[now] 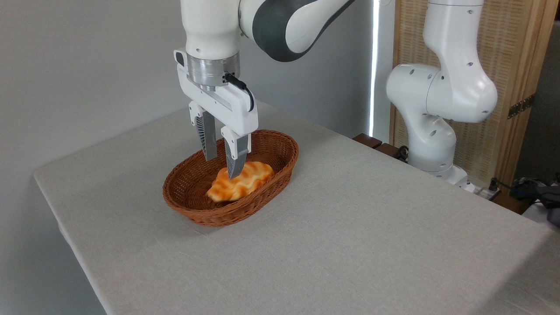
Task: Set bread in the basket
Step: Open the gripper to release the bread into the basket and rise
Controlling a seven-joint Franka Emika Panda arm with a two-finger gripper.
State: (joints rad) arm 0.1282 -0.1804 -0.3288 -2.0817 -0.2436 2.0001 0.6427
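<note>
You have a big table (332, 245) with a pale grey cloth on it. It fills most of the view, and its far left corner is where the work is.

The white robot arm (437, 87) stands past the far right edge of the table and reaches over to that corner.

The wicker basket (183, 204) sits near the far left corner of the table. It is oval, brown and shallow, with a thick braided rim.

The bread loaf (241, 183) lies inside the basket, toward its right half. It is long and golden, with brown criss-cross lines on top. It looks a bit blurry, so it may not have settled flat yet. You cannot see any smaller bun under it from here.

The gripper (222, 159) hangs over the basket, above the left end of the loaf. Its two fingers are apart, with a clear gap between them, and nothing is held in them. The tip of the near finger shows in front of the loaf, so you cannot tell for sure if it touches.

So the main job looks done: the bread is in the basket and the fingers have let go. What seems left is small. You would lift the arm clear of the basket, and check that the loaf lies steady inside the rim.
</note>
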